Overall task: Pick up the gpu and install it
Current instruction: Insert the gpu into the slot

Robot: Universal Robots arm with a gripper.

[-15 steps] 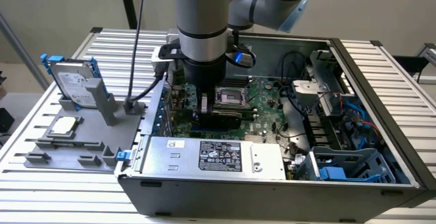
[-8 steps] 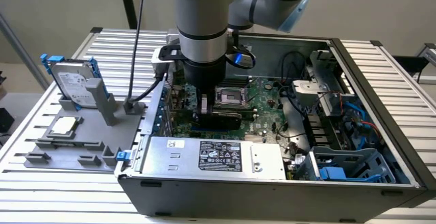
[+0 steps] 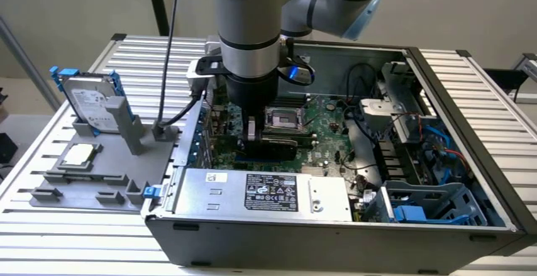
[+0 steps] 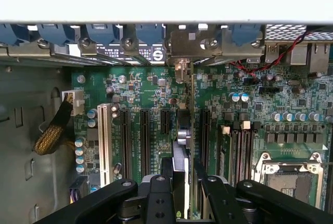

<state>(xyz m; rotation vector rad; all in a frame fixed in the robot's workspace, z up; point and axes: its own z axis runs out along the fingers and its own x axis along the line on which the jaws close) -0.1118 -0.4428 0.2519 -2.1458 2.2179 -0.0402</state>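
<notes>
matt grey sheet-metal computer case (image 3: pixel 336 238), glossy green motherboard (image 4: pixel 145 86), matt black plastic end effector (image 4: pixel 179 193).

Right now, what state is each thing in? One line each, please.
gpu: on edge between the fingers, over the motherboard's slots; whether it is seated cannot be told.
gripper: down inside the case, shut on the gpu.
computer case: side open, insides exposed.
CPU socket: empty, frame in place.
hard drive: standing in the grey holder outside the case.
CPU chip: lying flat on the holder.
</notes>
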